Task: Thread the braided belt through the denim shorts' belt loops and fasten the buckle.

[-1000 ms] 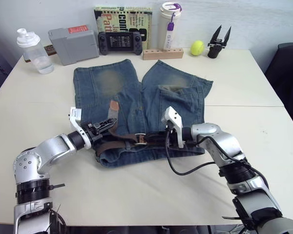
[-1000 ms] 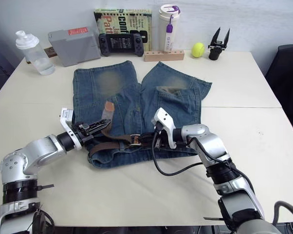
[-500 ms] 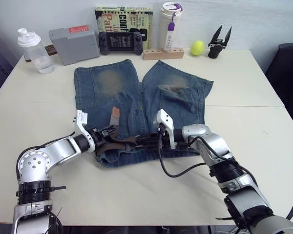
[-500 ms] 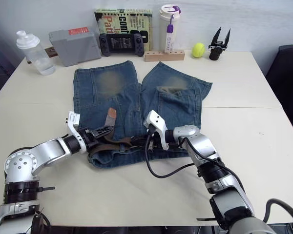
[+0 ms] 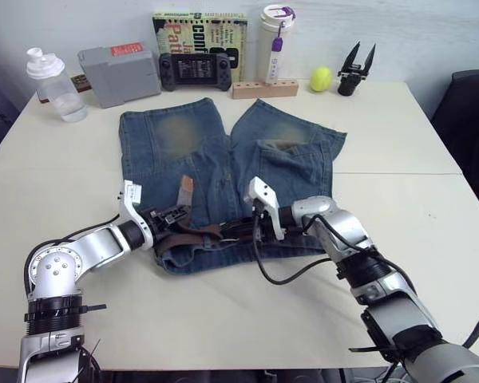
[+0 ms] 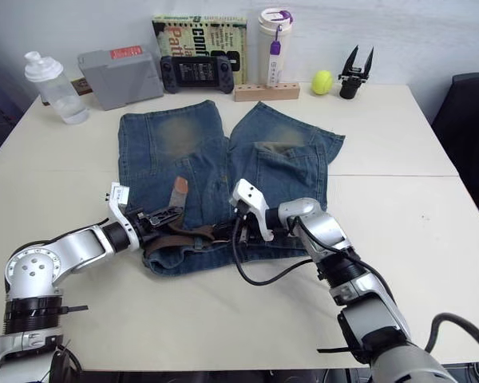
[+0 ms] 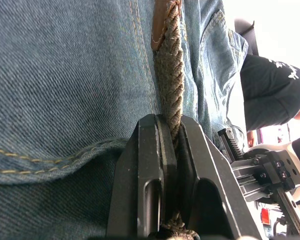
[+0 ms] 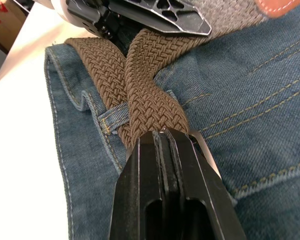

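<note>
The denim shorts lie flat on the table, waistband toward me. The braided belt runs along the waistband, and its tan tip rests on the left leg. My left gripper is shut on the brown strap just below the tan tip. My right gripper is shut on the belt where two stretches of it cross beside a belt loop. The two grippers sit close together over the waistband's left half. The buckle is hidden at the right gripper's fingers.
Along the far edge stand a water bottle, grey box, game controller, book, tumbler, wooden block, yellow-green ball and black gripper tool. A dark chair is at right.
My left gripper has dropped onto the waistband with the strap in it. My right gripper has slid left along the belt toward the left gripper.
</note>
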Motion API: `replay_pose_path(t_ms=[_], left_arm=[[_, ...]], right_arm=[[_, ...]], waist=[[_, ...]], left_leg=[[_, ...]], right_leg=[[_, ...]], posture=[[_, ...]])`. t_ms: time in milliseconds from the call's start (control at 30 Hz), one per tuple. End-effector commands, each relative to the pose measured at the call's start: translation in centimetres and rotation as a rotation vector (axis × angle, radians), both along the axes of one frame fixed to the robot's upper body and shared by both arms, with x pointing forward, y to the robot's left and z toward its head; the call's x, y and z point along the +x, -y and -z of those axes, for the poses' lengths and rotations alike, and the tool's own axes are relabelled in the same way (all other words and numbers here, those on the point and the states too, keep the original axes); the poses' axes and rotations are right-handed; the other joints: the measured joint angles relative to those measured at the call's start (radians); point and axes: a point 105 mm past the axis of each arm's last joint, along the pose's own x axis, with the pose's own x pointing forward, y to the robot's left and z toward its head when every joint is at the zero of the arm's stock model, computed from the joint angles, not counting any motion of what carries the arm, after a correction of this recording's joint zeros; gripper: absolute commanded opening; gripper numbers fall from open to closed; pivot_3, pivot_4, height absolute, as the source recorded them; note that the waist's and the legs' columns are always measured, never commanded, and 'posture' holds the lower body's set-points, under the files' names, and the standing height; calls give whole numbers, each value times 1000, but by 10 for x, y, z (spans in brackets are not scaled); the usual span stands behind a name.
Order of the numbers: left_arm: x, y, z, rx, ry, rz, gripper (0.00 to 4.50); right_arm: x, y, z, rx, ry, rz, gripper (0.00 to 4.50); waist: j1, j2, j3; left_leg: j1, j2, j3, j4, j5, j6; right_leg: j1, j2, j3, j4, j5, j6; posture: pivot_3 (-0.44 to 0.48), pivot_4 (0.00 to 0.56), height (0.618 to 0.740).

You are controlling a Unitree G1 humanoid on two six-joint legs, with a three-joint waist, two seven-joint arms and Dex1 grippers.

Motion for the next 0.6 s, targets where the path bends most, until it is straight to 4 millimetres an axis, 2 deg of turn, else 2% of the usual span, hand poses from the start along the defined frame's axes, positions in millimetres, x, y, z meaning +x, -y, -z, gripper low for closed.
replay_pose_path(t_ms=[33,167,400,600], left_arm=[[0,-4,-13,-2,59,-18,0],[-2,-5,-14,-2,64,-19,0],[-3,-5,-17,4,75,-11,0],[-3,-3,-14,4,70,-5,0]], right_arm=[[-6,6,37,-144,-90,35,54],[-14,10,42,-229,-73,2,54],[-3,20,42,-302,-20,82,54],[0,19,14,-194,-31,94,54]], waist=[[0,-1,-2],[1,0,-3],[1,0,-6],[4,0,-6]], left_leg=[[1,0,0,0,0,0],[2,0,0,-1,-2,-2],[3,0,0,-1,-4,-6],[12,0,0,-4,-8,-8]], right_leg=[[1,0,0,0,0,0],[1,0,0,-1,0,0],[3,0,0,-1,0,0],[12,0,0,-5,0,0]], posture=[[0,150,697],[0,150,697],[0,150,697],[0,150,697]])
